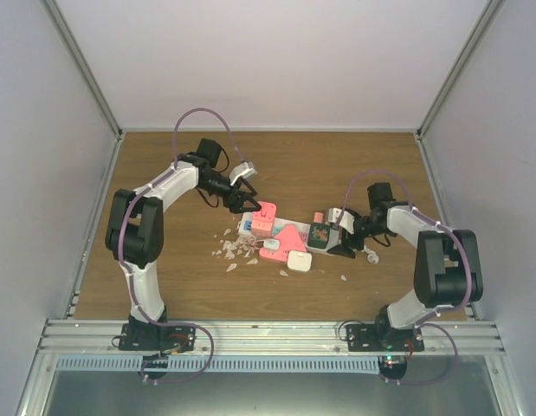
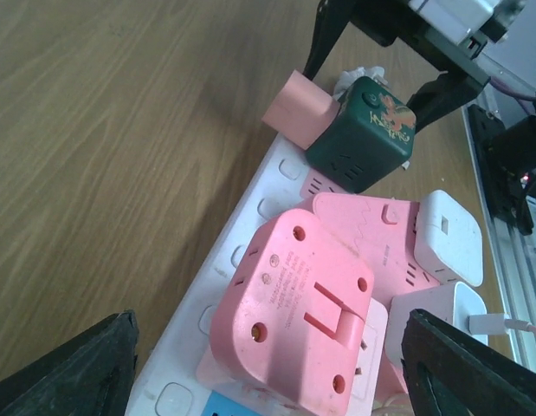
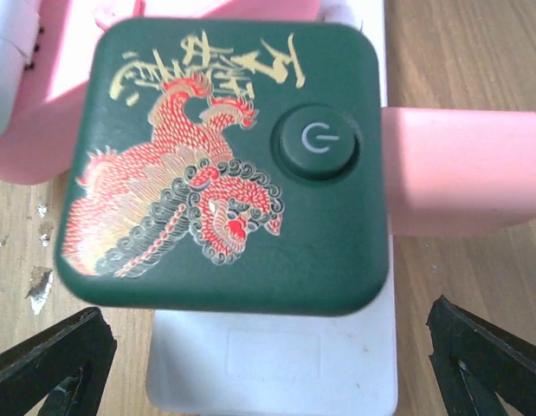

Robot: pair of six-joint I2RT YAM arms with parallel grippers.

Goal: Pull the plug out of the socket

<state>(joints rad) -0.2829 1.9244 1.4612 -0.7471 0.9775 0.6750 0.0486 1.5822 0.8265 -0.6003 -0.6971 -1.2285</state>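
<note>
Green cube plug, right under the right wrist cam, fills most of that view: gold lettering, red dragon pic, round pwr button on top. It sits on the white power strip, at the strip's end nearest the right arm. Right gripper is released: jaws wide, one black fingertip each side of the cube w/ clear gaps, nothing grasped. Small pink block sits just beside the cube; can't tell what it's plugged into.

Left gripper is likewise released, jaws spread wide either side of a big pink plug at the strip's other end, not touching it. That plug has rounded corners, small holes in its face & embossed txt too small to read. Btwn the big pink plug and the cube are a flat pink adapter, a white charger and a 2nd white plug w/ a thin white cable.

Power strip lies approx mid-way across the wood table, running left-right btwn the 2 arms, slightly slanted. White scraps lie scattered on the wood near its left end, w/ a few more bits near the right end.
</note>
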